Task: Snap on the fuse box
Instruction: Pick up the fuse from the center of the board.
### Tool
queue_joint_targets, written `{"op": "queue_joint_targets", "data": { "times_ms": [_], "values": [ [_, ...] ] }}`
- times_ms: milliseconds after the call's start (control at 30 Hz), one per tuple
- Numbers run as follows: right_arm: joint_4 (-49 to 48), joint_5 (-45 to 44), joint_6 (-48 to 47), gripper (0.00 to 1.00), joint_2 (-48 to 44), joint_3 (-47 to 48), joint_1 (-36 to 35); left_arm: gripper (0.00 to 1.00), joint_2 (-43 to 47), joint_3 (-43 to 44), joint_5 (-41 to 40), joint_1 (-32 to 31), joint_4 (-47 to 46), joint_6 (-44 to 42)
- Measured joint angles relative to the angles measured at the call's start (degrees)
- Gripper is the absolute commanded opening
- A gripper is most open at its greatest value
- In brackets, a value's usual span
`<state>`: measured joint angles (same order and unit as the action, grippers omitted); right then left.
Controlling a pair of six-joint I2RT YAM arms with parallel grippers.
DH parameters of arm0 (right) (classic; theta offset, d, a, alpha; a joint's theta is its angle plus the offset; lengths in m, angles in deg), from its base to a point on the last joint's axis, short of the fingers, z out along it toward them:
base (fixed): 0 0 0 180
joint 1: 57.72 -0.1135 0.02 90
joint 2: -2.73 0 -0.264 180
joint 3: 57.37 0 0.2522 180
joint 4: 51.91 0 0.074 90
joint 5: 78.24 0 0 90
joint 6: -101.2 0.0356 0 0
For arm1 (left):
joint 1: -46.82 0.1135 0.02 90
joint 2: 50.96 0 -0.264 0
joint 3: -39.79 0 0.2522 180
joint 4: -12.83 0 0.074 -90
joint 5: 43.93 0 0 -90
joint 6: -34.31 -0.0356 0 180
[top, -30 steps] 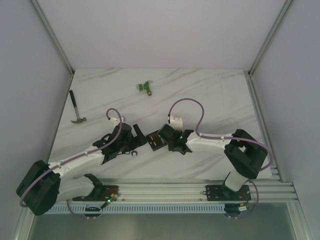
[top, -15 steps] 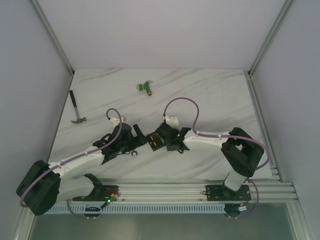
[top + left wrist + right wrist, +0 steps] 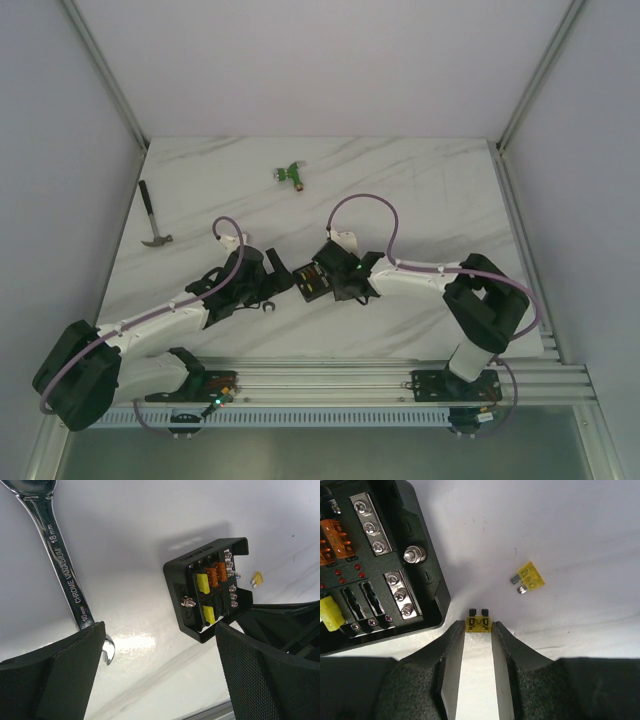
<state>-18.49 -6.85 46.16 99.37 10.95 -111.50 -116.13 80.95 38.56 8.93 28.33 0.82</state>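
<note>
The right gripper (image 3: 478, 631) pinches a yellow fuse (image 3: 478, 624) beside the fuse box (image 3: 375, 580), while the left gripper (image 3: 160, 630) stands wide open.

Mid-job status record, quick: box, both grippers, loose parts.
fuse box: open, no lid on, yellow and orange fuses seated
right gripper: shut on fuse at fingertips, beside box corner
left gripper: open, empty, facing box
spare fuse: loose, near right gripper
wrench: beside left finger
</note>
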Motion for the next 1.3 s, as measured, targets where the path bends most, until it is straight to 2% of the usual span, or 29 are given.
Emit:
{"op": "queue_joint_targets", "data": {
  "times_ms": [300, 533, 767, 867, 1100, 1300],
  "values": [
    [-0.28, 1.88, -2.69, 0.24, 0.02, 0.02, 0.87, 0.96, 0.0, 0.0, 0.24, 0.0, 0.0, 0.0],
    [-0.92, 1.9, -5.29, 0.21, -0.94, -0.76, 0.85, 0.91, -0.04, 0.2, 1.4, 0.0, -0.04, -0.24],
    [-0.72, 3.06, -10.8, 0.2, -6.36, -3.87, 0.85, 0.82, -1.31, 2.34, 3.93, 0.02, -1.7, -1.36],
    [-2.19, 4.42, -13.81, 0.19, -9.75, -3.91, 0.85, 0.77, -1.64, 2.93, 5.7, 0.0, -3.41, -1.95],
    [-9.88, 8.85, -20.72, 0.18, -14.36, -4.48, 0.85, 0.56, -1.95, 3.85, 10.84, 0.02, -8.79, -2.75],
    [-16.48, 13.64, -24.57, 0.19, -15.76, -6.49, 0.85, 0.47, -1.97, 3.85, 13.97, 0.02, -13.46, -2.47]
  ]
}}
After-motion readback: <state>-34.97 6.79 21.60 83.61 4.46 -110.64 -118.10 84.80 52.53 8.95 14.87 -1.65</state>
